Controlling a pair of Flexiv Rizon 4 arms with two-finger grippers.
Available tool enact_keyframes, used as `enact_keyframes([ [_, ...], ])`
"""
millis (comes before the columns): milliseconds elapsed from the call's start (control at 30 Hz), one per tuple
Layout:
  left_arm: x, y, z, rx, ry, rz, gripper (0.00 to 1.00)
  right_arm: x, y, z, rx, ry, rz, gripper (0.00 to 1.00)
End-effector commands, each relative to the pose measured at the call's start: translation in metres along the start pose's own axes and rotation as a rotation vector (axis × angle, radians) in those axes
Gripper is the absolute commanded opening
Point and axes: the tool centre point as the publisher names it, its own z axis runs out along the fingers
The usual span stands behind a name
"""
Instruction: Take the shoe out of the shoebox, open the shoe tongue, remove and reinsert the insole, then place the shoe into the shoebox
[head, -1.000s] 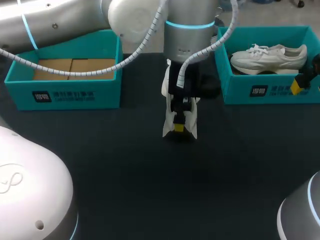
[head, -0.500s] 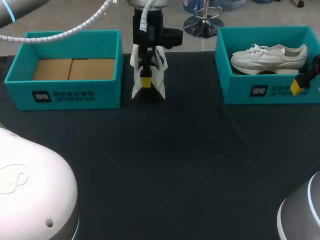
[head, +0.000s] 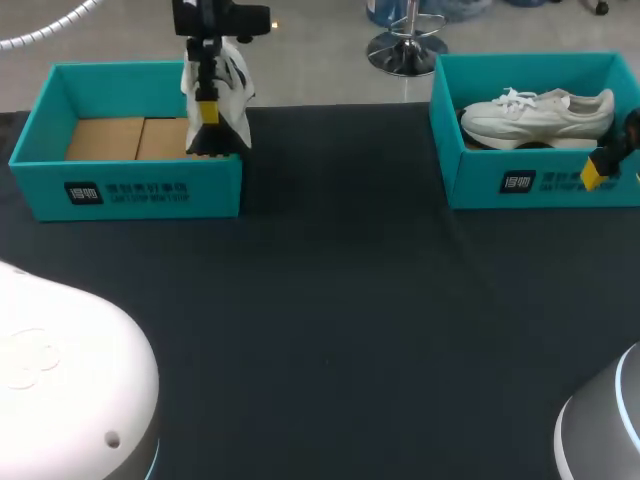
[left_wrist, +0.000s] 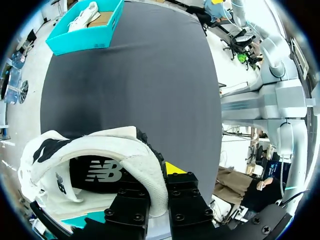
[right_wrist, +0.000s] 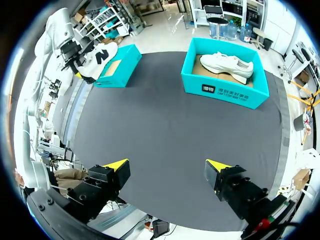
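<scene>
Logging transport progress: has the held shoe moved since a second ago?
Yes. The shoe in the left claw travelled from the middle of the table to above the right end of the left shoebox.

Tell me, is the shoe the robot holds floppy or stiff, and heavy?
Probably light: the shoe hangs from the left end effector, pinched only at its collar. Likely soft up top, since that padded collar bends in the grip, yet the body keeps its shape. Hanging roughly level over the box, it may tip when lowered.
</scene>
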Motion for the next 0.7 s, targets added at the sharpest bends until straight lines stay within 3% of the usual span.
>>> enact_keyframes([
  [33,-0.017,0.048,-0.001,0.034,0.009,-0.015,0.00,0.000,0.003,0.000,0.007,0.001,0.001,1.00],
  [267,-0.042,0.088,0.001,0.032,0.028,0.015,0.00,0.000,0.003,0.000,0.007,0.001,0.001,1.00],
  [400,-0.049,0.108,0.004,-0.026,-0.001,0.036,0.00,0.000,0.003,0.000,0.007,0.001,0.001,1.00],
  [700,-0.067,0.157,0.011,-0.050,-0.010,0.010,0.00,0.000,0.003,0.000,0.007,0.001,0.001,1.00],
])
